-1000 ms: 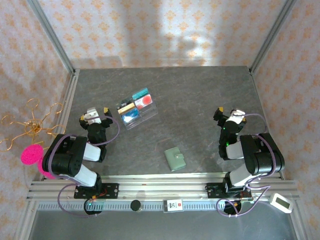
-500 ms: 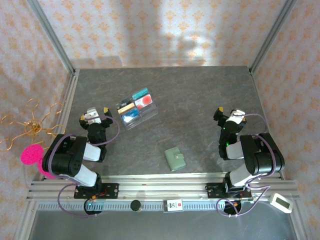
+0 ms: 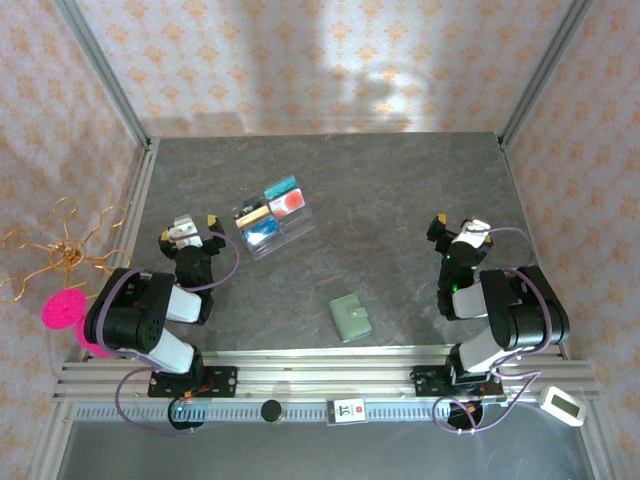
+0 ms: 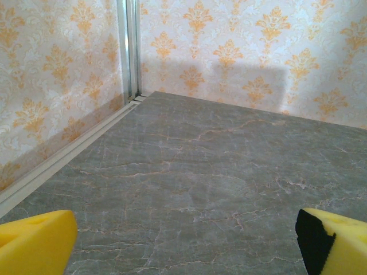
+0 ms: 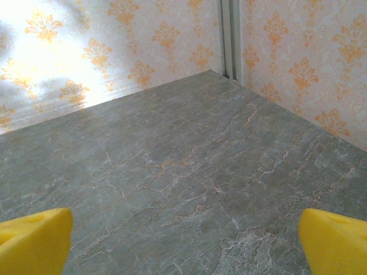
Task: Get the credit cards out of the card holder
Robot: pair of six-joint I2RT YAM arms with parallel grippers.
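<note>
Left gripper [image 3: 188,228], right gripper [image 3: 458,226]: yellow wedge pads spread wide, holding nothing. Card holder [image 3: 351,318]: folded sage-green rectangle, between both grippers, nearer bases, on veined grey table [image 3: 400,190].

My left gripper [image 3: 188,228] and right gripper [image 3: 457,224] stand wide open, with both arms folded close to their bases.

I see a dark grey, marble-veined table [image 3: 400,190] closed in on three sides by cream walls [image 3: 300,60] printed with orange damask. Aluminium posts [image 3: 100,70] rise from the table's two far corners, and a slotted aluminium rail [image 3: 330,362] runs along its near edge. Soft light falls on the wall behind the table, leaving a bright patch and blurred shadows. Left of the table I see a gold wire ornament [image 3: 55,250].
</note>
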